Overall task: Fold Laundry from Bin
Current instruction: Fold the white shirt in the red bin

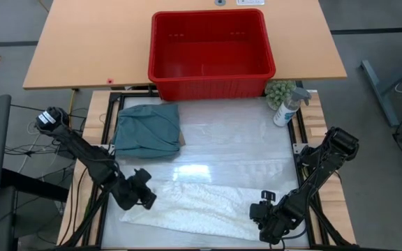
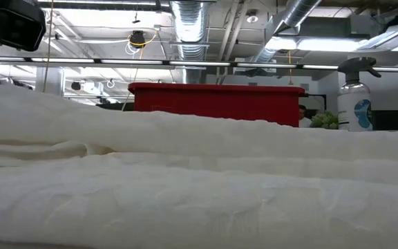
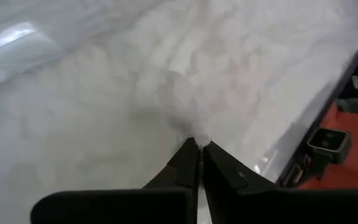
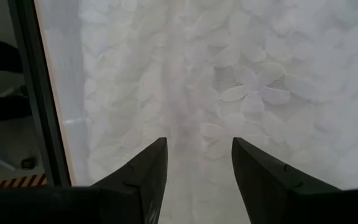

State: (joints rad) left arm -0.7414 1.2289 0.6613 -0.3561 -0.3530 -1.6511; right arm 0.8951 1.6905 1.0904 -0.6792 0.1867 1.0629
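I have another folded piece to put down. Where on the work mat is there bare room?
Free: the mat's middle and right, between the folded teal garment, spray bottle and white garment. Crowded: the near edge, where the left gripper pinches the white garment and the right gripper hovers open.

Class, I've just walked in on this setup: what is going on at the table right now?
A two-armed robot is folding laundry. The left hand is pinched shut on the white garment spread across the near part of the table. The right hand hovers open over the garment's other end. A teal garment already lies folded, and the red bin looks empty.
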